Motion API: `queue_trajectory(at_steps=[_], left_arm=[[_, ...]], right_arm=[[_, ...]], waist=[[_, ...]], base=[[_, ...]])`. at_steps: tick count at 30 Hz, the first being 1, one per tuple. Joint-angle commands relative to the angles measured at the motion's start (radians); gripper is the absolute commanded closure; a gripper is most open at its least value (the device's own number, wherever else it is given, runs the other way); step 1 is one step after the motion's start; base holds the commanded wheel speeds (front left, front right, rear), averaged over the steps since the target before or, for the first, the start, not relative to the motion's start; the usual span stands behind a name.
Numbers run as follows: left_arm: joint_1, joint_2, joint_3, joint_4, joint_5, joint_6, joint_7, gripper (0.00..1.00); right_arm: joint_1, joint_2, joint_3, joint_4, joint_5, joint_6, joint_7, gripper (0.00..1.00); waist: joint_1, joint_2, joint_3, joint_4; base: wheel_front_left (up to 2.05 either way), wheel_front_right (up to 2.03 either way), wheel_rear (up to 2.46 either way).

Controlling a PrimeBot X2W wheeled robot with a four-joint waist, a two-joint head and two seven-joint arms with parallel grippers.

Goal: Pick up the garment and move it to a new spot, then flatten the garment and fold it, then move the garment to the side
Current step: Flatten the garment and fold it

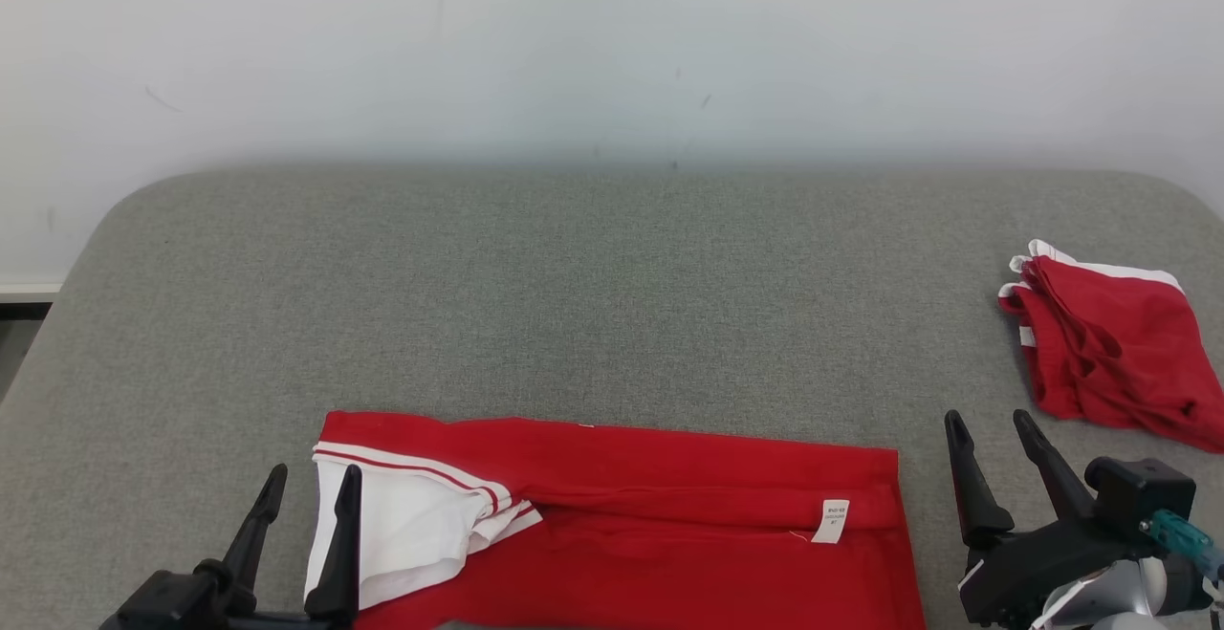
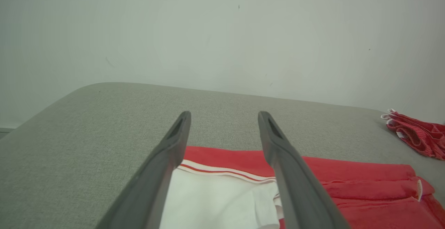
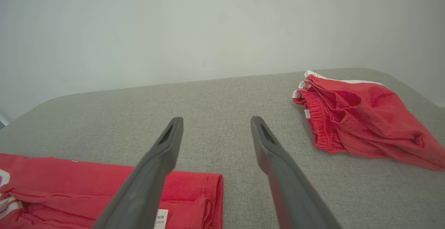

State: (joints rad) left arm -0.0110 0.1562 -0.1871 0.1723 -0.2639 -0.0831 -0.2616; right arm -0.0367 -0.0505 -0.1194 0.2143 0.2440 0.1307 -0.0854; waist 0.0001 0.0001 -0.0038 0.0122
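1. We see a flat red fabric garment lying along the near edge of the grey cloth-covered table. It is spread lengthwise from left to right between our two grippers, and the bottom of the head view cuts off its lower part.
2. At the garment's left end lies a white panel edged with red and white stripes. Near its right end a small white label rests on the red cloth.
3. Our left gripper sits at the garment's left end with its two dark fingers spread wide and nothing between them. In the left wrist view the white panel shows in the gap. The fingertips are above the cloth and do not touch it.
4. Our right gripper stands just beside the garment's right edge, over bare table. Its fingers are also wide apart and empty.
5. A second red garment, crumpled and trimmed in white, lies at the table's right side, well apart from the flat one.
6. A plain white wall rises behind the table.
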Motion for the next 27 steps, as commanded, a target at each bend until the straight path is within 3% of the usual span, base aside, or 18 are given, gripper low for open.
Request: queue_trajectory(at_steps=[1, 14, 27], left_arm=[[-0.011, 0.001, 0.007, 0.004, 0.009, -0.005, -0.005, 0.0], [-0.018, -0.02, 0.023, 0.012, 0.037, -0.019, -0.005, 0.0], [-0.039, -0.033, 0.018, 0.033, 0.049, -0.03, -0.005, 0.0]], right_arm=[[-0.013, -0.001, -0.005, -0.004, -0.006, 0.0, 0.017, 0.0], [-0.017, -0.001, -0.006, 0.045, -0.082, 0.0, 0.279, 0.0], [-0.085, -0.002, 0.037, 0.232, -0.118, 0.0, 0.262, 0.0]], waist=[[-0.0001, -0.0001, 0.001, 0.0], [-0.0001, -0.0001, 0.006, 0.017], [-0.0001, -0.0001, 0.03, 0.038]], base=[[0.0, 0.0, 0.0], [0.0, 0.0, 0.0], [0.0, 0.0, 0.0]])
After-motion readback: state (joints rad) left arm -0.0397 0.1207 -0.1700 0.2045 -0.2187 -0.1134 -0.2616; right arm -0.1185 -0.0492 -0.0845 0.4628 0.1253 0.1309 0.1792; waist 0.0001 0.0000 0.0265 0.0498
